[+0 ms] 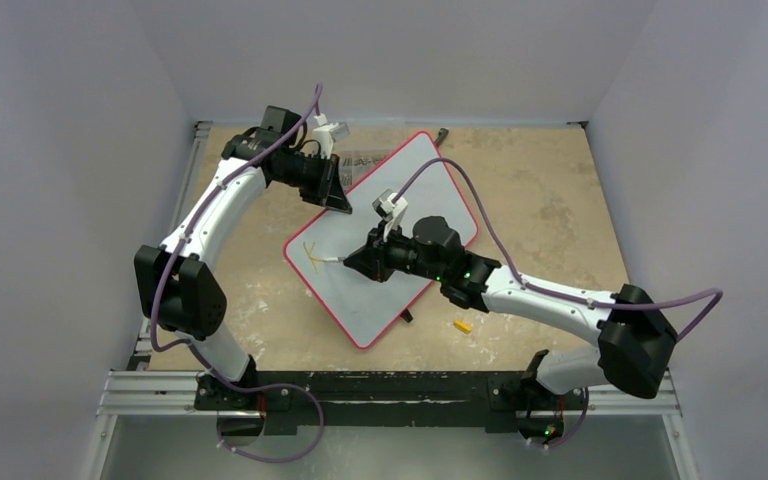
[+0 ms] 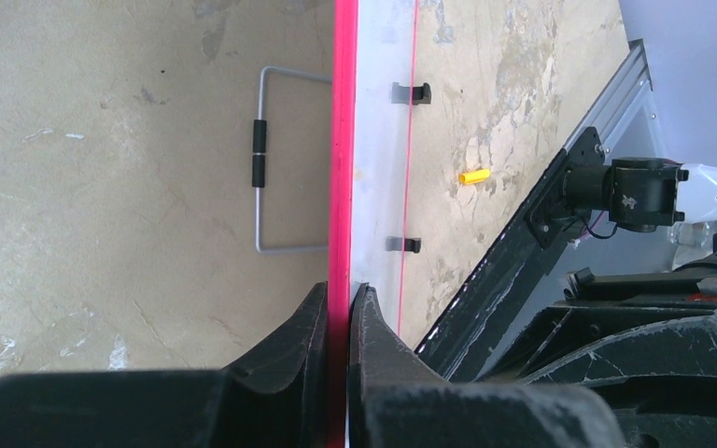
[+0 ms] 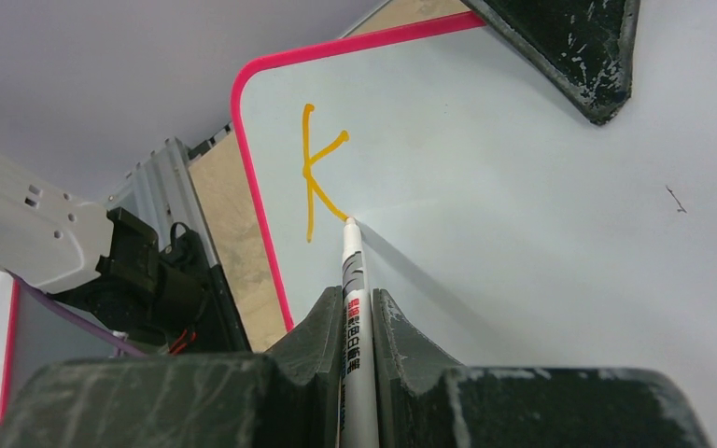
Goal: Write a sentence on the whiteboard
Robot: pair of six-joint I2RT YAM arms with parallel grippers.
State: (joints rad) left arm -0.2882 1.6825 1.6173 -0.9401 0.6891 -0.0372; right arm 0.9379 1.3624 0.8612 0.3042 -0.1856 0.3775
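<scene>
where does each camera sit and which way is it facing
Top external: above and behind the bases, looking down at the whiteboard; both arms show.
Left wrist: looks along the whiteboard's red edge, clamped in the left gripper.
Right wrist: looks along the marker in the right gripper toward the orange K.
Shared: top and left wrist both show the yellow bit.

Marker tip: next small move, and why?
Probably keep the marker on the whiteboard and draw the K's lower leg a little further, to finish the letter. Its tip sits at the end of the K's unfinished lower leg, and no second letter follows yet.
</scene>
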